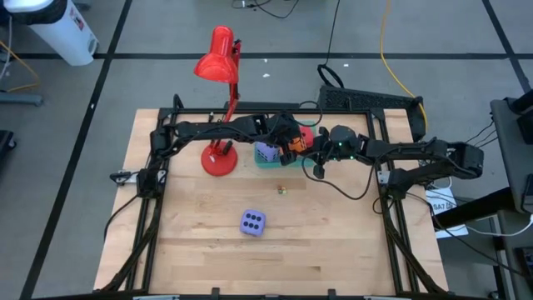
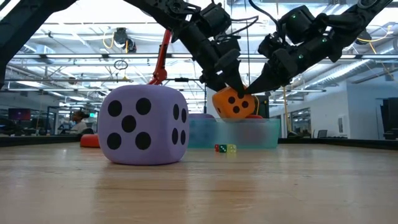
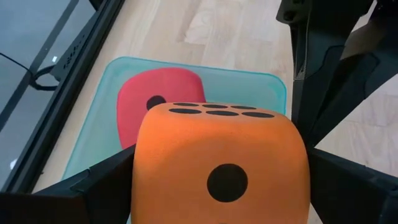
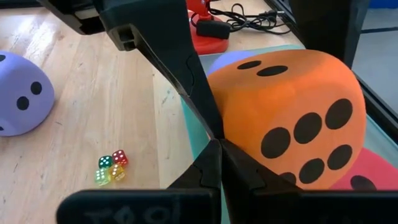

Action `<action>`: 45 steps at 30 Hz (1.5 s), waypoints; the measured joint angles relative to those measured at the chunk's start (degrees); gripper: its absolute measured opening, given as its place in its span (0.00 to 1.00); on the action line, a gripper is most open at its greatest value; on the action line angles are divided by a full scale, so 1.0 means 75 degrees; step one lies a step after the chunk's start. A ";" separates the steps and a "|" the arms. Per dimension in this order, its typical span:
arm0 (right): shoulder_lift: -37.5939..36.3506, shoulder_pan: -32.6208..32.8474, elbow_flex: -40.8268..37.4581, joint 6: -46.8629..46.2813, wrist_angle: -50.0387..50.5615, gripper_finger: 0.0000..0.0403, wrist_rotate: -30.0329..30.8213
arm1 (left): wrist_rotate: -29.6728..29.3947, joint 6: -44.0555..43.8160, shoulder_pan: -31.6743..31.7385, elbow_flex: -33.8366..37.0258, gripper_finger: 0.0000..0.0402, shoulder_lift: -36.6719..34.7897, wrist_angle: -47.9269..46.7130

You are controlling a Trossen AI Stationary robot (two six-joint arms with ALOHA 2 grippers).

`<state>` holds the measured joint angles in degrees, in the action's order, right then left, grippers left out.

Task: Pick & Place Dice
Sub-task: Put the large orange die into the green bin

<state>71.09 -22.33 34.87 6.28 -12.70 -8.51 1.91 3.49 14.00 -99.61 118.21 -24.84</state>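
The lamp (image 1: 219,157) stands just beside my left arm, which reaches across the table to the tray (image 3: 186,65). One purple die (image 1: 253,222) sits loose on the wood, well apart from the tray, not yet collected. The other purple die (image 1: 266,152) lies in the tray's left end. Between the two, a cluster of tiny dice (image 4: 111,168) rests on the table near the tray.

My left gripper (image 3: 221,193) is open around the orange die (image 2: 235,103), which is over the tray, directly above the red die (image 3: 149,102) lying inside.

My right gripper (image 4: 214,144) hovers at the orange die's right side, fingers drawn together on nothing, tips just beside one of my left fingers.

The risks, as I judge them:

- **Bounce-out.** The tray looks crowded. If I nudge it from here, the soft orange die may roll off the red one and go over the low rim onto the table.
- **Collision.** My two grippers are very close, so a small move by either could knock fingers together or jar the die.
- **The lamp.** Pulling my left arm back carelessly could brush it.
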 joint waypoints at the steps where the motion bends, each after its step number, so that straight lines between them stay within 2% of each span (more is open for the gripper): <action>1: 0.0000 -0.0003 0.0000 -0.0002 0.0002 0.00 0.0010 | 0.0002 -0.0025 0.0003 0.0000 0.99 0.0000 0.0002; 16: 0.0006 -0.0026 0.0000 -0.0003 0.0061 0.00 0.0169 | 0.0071 -0.0546 0.0091 0.0000 1.00 0.0000 0.0037; 42: 0.0009 -0.0082 0.0000 0.0052 0.0163 0.00 0.0154 | 0.0630 -0.1680 0.0172 0.0000 1.00 -0.0009 0.0208; 45: 0.0035 -0.0078 -0.0009 0.0050 0.0296 0.00 0.0133 | 0.0852 -0.1904 0.0207 -0.0018 1.00 -0.0009 0.0849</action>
<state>71.35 -22.91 34.81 6.66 -10.48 -7.51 8.30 -10.79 15.55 -99.75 118.14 -18.47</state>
